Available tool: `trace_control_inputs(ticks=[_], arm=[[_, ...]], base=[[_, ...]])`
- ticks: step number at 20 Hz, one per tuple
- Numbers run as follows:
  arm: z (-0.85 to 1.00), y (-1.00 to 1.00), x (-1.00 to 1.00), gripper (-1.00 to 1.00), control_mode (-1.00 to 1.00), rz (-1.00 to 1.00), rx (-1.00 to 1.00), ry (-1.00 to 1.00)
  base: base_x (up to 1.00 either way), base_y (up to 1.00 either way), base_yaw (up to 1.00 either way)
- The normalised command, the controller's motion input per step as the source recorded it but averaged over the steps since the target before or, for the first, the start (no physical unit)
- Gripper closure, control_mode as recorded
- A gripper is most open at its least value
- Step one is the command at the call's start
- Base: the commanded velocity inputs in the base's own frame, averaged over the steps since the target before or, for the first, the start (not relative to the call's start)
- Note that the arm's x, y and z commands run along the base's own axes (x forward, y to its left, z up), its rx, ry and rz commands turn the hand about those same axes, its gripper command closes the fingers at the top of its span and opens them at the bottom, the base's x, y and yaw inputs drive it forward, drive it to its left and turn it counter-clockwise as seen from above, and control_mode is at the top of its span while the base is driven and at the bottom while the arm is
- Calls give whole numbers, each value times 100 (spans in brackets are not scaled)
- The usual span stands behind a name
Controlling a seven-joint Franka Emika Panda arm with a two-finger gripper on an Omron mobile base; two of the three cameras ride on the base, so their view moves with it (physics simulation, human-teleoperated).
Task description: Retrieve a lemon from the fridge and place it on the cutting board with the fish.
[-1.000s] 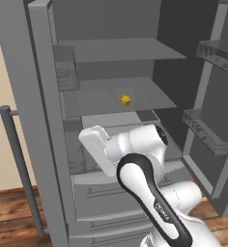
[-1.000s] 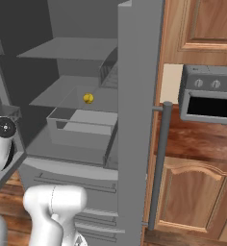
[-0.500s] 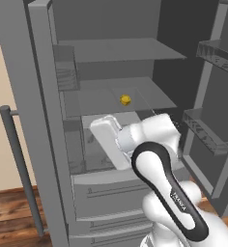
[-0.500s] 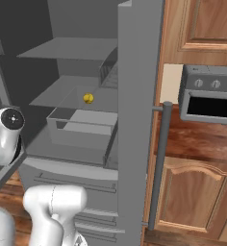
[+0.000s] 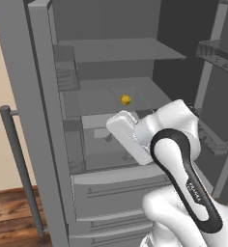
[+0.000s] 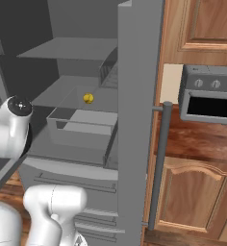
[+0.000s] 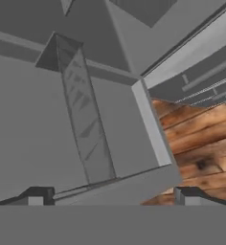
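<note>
The fridge (image 5: 38, 120) stands open. The small yellow lemon (image 5: 125, 100) lies on its middle shelf, above a clear drawer (image 5: 101, 144); it also shows in the right base view as the lemon (image 6: 88, 98), left of the open fridge door (image 6: 139, 105). My white hand (image 5: 128, 135) hovers in front of the drawer, below and just in front of the lemon, apart from it. In the hand view my gripper (image 7: 112, 197) is open, its fingertips (image 7: 36, 196) wide apart with nothing between them, looking at a clear door bin (image 7: 86, 119). The cutting board and the fish are out of view.
Door bins (image 5: 217, 53) hang on the right door close to my elbow. A bar handle (image 5: 19, 169) juts from the left door. A grey toaster oven (image 6: 209, 93) sits on a wooden counter right of the fridge, with cabinets (image 6: 192, 197) below. Wood floor (image 7: 201, 139) lies beneath.
My hand has swung to the right and a little upward, closer to the shelf with the lemon. The lemon has not moved. The jaws stay open.
</note>
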Motion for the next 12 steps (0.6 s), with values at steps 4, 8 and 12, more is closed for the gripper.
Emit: trace_control_inputs(ticks=[4, 8, 12], arm=[[-1, -67, 2, -100, -100, 0, -47, -8], [0, -83, 23, -100, -100, 1, -50, -2], [-1, -92, 22, -100, -100, 0, -54, 0]], base=[[0, 0, 0], [0, 0, 0], [0, 0, 0]])
